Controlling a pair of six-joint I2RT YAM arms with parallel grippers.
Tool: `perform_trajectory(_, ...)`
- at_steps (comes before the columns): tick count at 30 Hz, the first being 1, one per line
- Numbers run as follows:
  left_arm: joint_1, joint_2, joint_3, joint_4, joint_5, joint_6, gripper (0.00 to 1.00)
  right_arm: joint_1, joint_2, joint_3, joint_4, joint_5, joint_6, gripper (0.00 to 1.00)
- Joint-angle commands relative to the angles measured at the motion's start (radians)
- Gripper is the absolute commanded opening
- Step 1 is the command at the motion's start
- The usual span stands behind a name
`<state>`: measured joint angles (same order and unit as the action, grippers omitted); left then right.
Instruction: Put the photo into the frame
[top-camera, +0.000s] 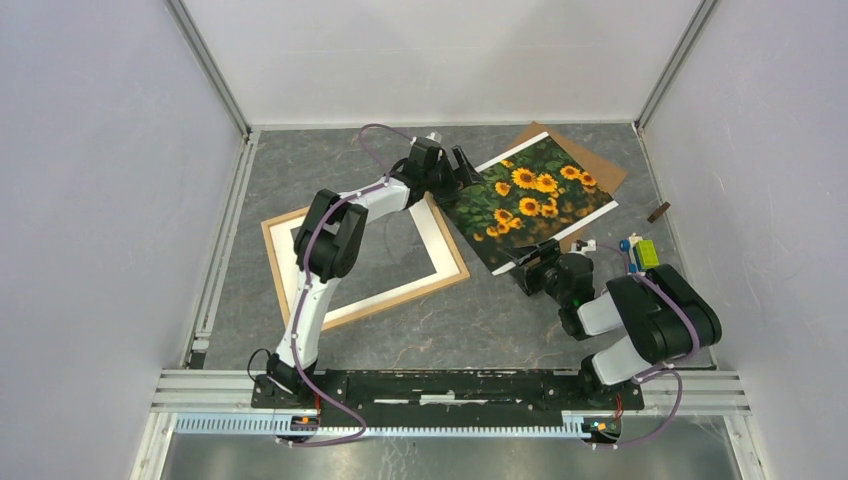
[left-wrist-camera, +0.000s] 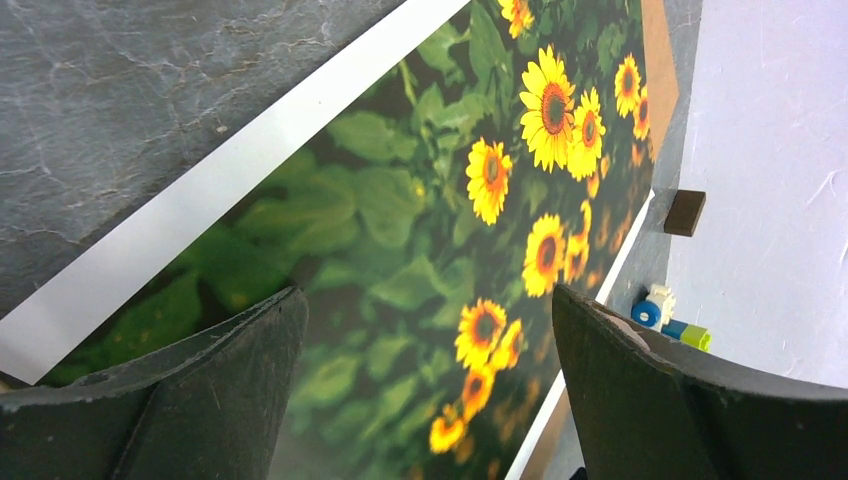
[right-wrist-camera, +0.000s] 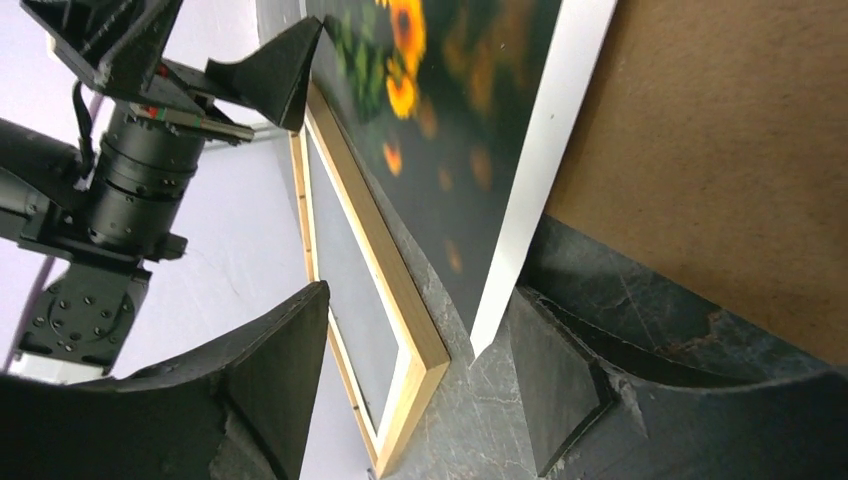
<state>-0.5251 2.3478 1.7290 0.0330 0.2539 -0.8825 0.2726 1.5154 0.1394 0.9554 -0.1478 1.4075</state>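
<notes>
Left fingers (left-wrist-camera: 200, 400) spread above photo (left-wrist-camera: 420, 250); right fingers (right-wrist-camera: 250, 390) apart, seemingly straddling its corner.

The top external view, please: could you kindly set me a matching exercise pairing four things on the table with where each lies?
Things:
1 photo
2 frame
3 backing board
4 small dark block

Places:
A left of centre
B alone at the far right
C back right, partly covered
D right of centre, lying on another item

Pairs: 1-D; 2-A; 3-C; 4-B
</notes>
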Motion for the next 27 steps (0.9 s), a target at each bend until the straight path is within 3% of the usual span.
perform_trajectory(1, 0.015, 0.023, -0.031, -0.078, 0.0, -0.019, 1.0, 0.007, 0.068, -0.023, 0.255, 0.085, 0.088, 0.69)
perform_trajectory(8, 0.02, 0.023, -0.029, -0.082, 0.011, -0.008, 1.0, 0.005, 0.139, -0.007, 0.407, 0.214, 0.081, 0.52)
perform_trajectory(15, 0.034, 0.017, -0.04, -0.087, 0.013, 0.005, 1.0, -0.035, 0.223, 0.054, 0.393, 0.245, 0.09, 0.52)
perform_trajectory(27, 0.057, 0.004, -0.041, -0.119, -0.012, 0.051, 1.0, -0.229, 0.374, 0.152, 0.424, 0.098, 0.044, 0.51)
